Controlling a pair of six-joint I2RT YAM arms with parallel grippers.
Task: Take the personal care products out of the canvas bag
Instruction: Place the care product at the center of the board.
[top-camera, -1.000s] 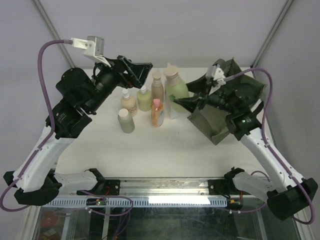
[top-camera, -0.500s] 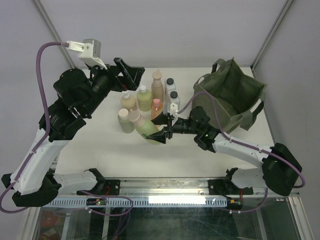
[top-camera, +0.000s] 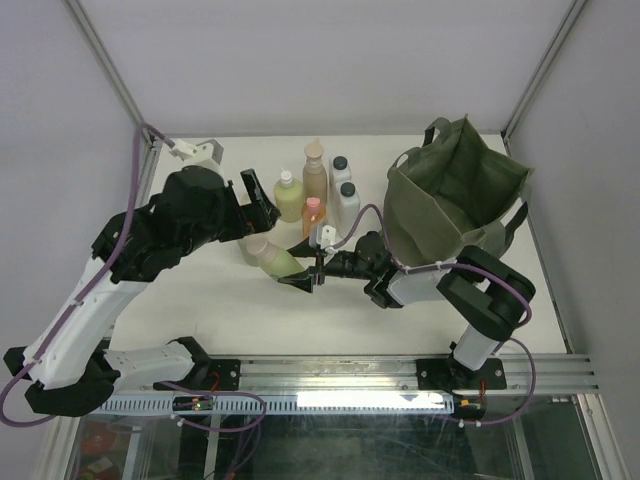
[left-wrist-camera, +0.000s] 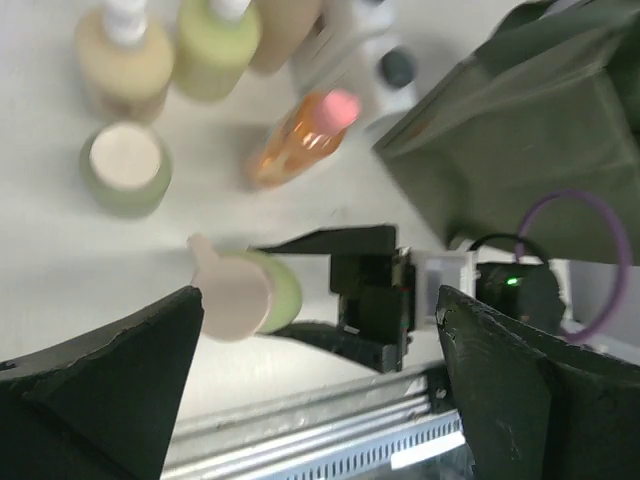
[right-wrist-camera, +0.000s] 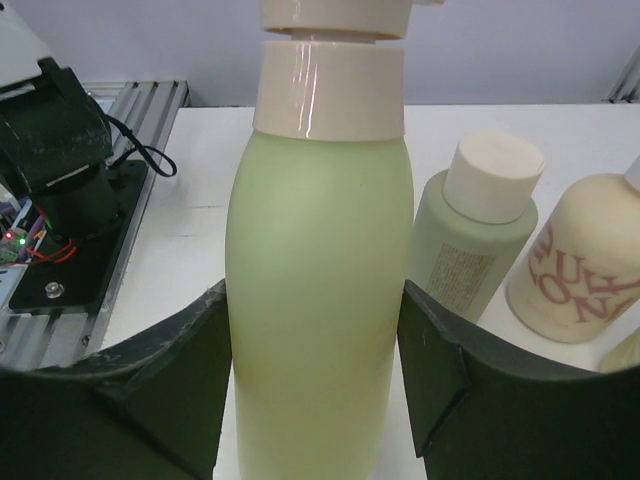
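Observation:
My right gripper (top-camera: 291, 266) is shut on a light green bottle with a beige cap (top-camera: 270, 257), held low and tilted over the table left of the olive canvas bag (top-camera: 455, 195). In the right wrist view the fingers (right-wrist-camera: 160, 380) press both sides of this bottle (right-wrist-camera: 320, 290). My left gripper (top-camera: 255, 208) is open and empty, hovering above the bottle group. Its view shows the held bottle (left-wrist-camera: 250, 292) from above. On the table stand a yellow-green bottle (top-camera: 288, 197), a tall tan one (top-camera: 315, 172), an orange one (top-camera: 312, 215) and two white ones with black caps (top-camera: 346, 203).
A sage bottle with a beige cap (right-wrist-camera: 478, 240) and a cream bottle (right-wrist-camera: 580, 260) stand right beside the held bottle. The left arm hides them in the top view. The bag stands open at the back right. A metal rail (top-camera: 330, 375) runs along the near edge.
My right arm has carried the green bottle from beside the bag leftward and down to the near side of the bottle group. My left arm has dropped lower, over the left bottles.

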